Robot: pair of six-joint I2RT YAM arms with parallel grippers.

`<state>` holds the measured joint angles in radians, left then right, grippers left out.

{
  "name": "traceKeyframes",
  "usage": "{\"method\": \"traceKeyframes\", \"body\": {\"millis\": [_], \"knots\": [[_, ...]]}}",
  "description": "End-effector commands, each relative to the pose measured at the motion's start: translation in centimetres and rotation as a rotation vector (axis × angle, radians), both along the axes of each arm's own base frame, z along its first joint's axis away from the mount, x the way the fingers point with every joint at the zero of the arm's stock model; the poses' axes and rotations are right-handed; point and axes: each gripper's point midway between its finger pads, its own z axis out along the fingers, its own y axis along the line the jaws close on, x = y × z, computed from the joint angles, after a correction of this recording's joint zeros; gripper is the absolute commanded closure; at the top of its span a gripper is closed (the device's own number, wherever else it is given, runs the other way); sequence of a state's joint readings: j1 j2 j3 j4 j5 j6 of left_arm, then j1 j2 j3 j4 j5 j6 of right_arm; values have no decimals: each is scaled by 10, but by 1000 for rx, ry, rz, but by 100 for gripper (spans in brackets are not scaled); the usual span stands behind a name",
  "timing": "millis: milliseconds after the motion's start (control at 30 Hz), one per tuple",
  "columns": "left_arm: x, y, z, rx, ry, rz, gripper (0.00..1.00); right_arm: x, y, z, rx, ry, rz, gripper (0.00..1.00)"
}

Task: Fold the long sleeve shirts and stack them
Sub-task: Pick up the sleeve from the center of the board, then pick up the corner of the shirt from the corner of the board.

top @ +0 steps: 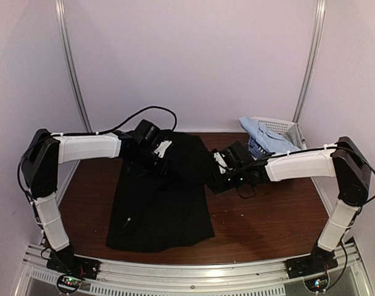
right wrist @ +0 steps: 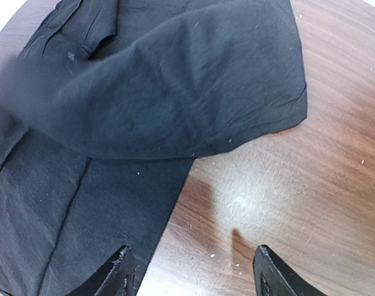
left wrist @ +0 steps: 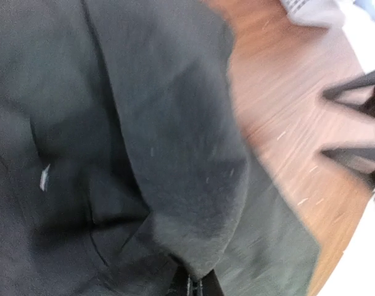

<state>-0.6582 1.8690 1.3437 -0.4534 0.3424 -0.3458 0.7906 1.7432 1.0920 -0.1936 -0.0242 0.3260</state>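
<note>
The black shirt (top: 160,206) lies spread on the brown table, its upper part folded over. My left gripper (top: 158,161) is shut on a fold of the black shirt (left wrist: 175,154) near its top and holds the cloth lifted. My right gripper (right wrist: 190,271) is open and empty, just above the table at the shirt's right edge (right wrist: 132,209); it also shows in the top view (top: 217,172). The pale blue shirt (top: 261,132) and the blue-and-white patterned shirt (top: 256,147) lie bunched at the back right.
A white lattice basket (top: 275,126) stands at the back right under the other shirts. The table (top: 267,216) has straight edges. Pale walls and metal posts enclose the back and sides.
</note>
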Motion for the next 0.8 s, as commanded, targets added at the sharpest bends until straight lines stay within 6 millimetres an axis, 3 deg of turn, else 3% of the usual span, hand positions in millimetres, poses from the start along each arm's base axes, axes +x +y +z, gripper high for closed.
{"method": "traceKeyframes", "body": {"millis": [0, 133, 333, 500, 767], "knots": [[22, -27, 58, -132, -62, 3, 100, -19, 7, -2, 6, 30, 17, 34], [44, -32, 103, -204, -117, 53, 100, -39, 11, -14, -4, 73, 23, 39], [80, -20, 157, -299, -187, 123, 100, -79, 20, -33, -48, 145, 43, 45], [92, -14, 174, -331, -211, 125, 100, -115, 19, -52, -120, 202, 41, 48], [101, -4, 186, -342, -242, 133, 100, -159, 9, -74, -191, 281, 4, 54]]}}
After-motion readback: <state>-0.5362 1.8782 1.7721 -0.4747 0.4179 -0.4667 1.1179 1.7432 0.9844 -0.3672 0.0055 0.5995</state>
